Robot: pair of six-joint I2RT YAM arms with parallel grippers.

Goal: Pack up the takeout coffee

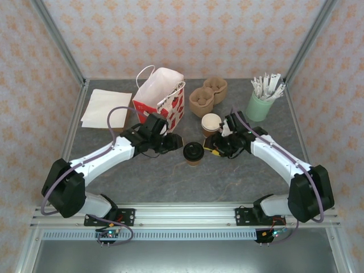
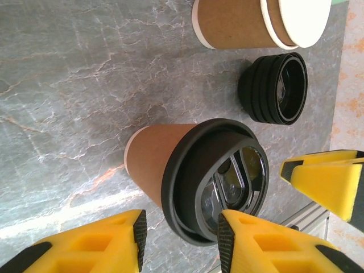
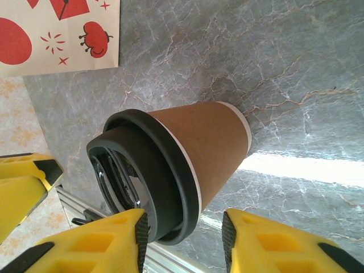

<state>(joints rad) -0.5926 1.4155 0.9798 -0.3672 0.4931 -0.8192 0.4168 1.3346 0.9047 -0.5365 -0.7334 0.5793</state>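
A brown takeout coffee cup [image 1: 193,153] with a black lid stands mid-table between my two grippers. In the left wrist view this cup [image 2: 156,165] lies just beyond my left gripper [image 2: 181,227]. Those jaws are partly apart, one pad by the lid's rim and the other clear of it. My right gripper [image 3: 183,227] stands the same way at the cup [image 3: 210,142]: one pad at the lid, the other apart. In the top view the left gripper [image 1: 175,143] is left of the cup and the right gripper [image 1: 215,149] is right of it. A second cup [image 1: 211,124], without a lid, stands behind.
A red-and-white paper bag [image 1: 162,99] stands open behind the left arm. Brown pulp trays [image 1: 206,95] sit at the back, a mint-green cup of sticks [image 1: 260,103] at back right, a white napkin [image 1: 105,107] at back left. A stack of black lids [image 2: 273,88] lies beside the unlidded cup [image 2: 244,23].
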